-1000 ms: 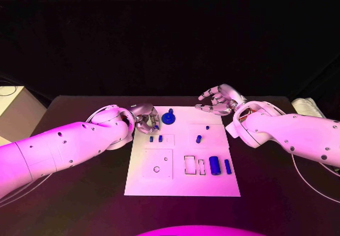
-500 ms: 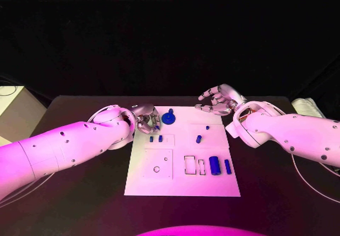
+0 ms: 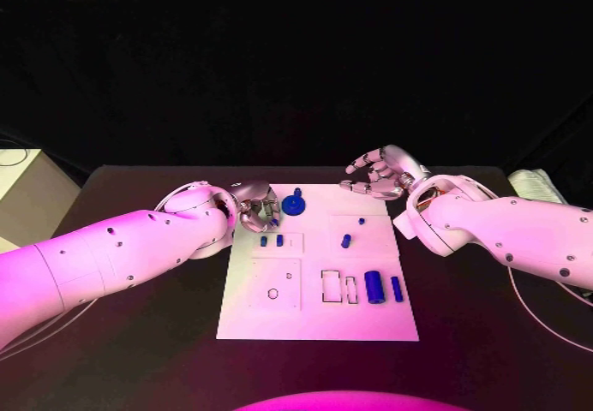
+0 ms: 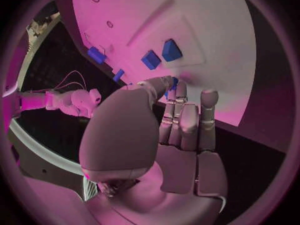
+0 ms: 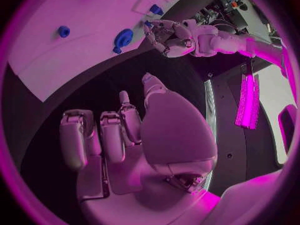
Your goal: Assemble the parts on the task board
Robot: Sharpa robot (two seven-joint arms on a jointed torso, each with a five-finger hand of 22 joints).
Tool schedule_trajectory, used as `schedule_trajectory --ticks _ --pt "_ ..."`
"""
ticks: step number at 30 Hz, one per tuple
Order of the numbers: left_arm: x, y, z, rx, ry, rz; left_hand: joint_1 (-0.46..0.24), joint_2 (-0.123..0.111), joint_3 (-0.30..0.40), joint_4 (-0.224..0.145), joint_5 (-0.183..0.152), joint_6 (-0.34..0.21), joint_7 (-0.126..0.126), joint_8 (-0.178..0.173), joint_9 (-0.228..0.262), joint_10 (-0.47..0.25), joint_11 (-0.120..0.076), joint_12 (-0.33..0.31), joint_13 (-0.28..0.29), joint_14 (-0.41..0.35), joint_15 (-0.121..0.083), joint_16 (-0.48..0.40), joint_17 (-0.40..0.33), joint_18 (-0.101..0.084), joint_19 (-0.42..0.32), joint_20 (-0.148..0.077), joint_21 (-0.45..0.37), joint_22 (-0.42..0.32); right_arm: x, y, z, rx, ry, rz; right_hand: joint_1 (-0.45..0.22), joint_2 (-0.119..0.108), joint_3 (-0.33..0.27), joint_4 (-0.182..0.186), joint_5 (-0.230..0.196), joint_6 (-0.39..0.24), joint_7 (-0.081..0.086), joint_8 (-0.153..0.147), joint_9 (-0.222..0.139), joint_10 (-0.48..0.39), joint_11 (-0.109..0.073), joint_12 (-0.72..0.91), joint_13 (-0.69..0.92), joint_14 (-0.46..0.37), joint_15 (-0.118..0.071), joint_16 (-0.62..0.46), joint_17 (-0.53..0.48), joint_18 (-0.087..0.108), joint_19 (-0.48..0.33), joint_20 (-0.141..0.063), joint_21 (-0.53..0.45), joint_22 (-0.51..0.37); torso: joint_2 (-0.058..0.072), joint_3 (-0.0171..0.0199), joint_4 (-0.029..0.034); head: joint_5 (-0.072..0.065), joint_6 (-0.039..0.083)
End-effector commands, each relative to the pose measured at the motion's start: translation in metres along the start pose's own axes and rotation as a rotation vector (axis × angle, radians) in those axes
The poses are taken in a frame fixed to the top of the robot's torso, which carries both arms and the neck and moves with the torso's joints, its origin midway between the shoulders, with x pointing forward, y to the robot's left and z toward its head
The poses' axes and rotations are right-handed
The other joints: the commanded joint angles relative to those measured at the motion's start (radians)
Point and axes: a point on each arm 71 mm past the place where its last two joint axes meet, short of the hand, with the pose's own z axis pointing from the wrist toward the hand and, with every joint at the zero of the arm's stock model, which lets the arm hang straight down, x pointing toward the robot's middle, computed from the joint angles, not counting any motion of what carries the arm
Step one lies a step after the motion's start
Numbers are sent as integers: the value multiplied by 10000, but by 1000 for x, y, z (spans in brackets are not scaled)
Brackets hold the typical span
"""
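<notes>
at the middle of the black table [image 3: 123, 360] lies the white task board [image 3: 319, 317], and from where i sit most of the job looks unfinished. my left hand [image 3: 256, 210] hangs over the board's far left corner, and in the left wrist view its thumb and fingertips [image 4: 173, 89] come together on what seems a small blue part [image 4: 174, 81]; i judge it is pinched there, though only a sliver of blue shows between them. my right hand [image 3: 383, 174] floats off the board's far right corner, above the table, fingers apart and slightly curled with nothing in them, which the right wrist view confirms. on the board itself i see a round blue gear-like piece [image 3: 294, 205] near the far edge, just beside my left hand, two short blue pegs [image 3: 272, 241] side by side in the raised left block, and another small blue peg [image 3: 346, 242] near the middle with a tiny one [image 3: 362, 222] beyond it. toward the near right lie a thick blue cylinder [image 3: 374, 287] and a thinner blue rod [image 3: 397, 289], both on their sides beside empty rectangular slots [image 3: 332, 287]. i cannot tell which pegs are truly seated. my reading: a few pieces may be in place, the lying cylinder and rod are left to fit, and the pinched part has yet to go in.
</notes>
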Motion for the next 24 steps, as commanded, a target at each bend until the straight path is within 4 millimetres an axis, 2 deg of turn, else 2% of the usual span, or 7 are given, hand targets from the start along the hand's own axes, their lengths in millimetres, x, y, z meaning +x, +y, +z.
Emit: schedule_trajectory --ticks 1,14,24 --pt "4 0 0 -35 341 65 -86 -19 -41 -30 -41 46 9 15 11 60 -7 -62 8 76 -19 54 8 -177 66 -18 23 11 1 1 0 -109 93 -79 -57 39 58 -24 66 -11 -13 49 13 -35 -5 -16 819 889 -70 -38 1937 85 636 -80 -32 2049 -5 -5 5 -9 -8" --pt "6 -1 2 38 412 103 -86 -22 -60 -89 -54 118 -13 18 49 148 -33 -89 45 89 -37 57 16 -179 85 -20 19 12 1 1 0 -103 87 -78 -57 39 58 -24 66 -11 -13 49 13 -35 -5 -16 819 889 -70 -38 1937 85 636 -80 -32 2049 0 -5 3 -21 -21" --pt "6 1 3 -68 404 117 -266 -117 -129 -73 -50 -56 34 -179 40 81 28 -298 68 29 8 31 -94 -160 -2 -11 -87 -113 1 1 0 -120 69 -76 -56 40 80 -30 60 -17 -22 82 15 -73 -14 -82 751 879 -81 -59 1898 95 620 -90 -75 2023 -7 -2 5 -23 -24"
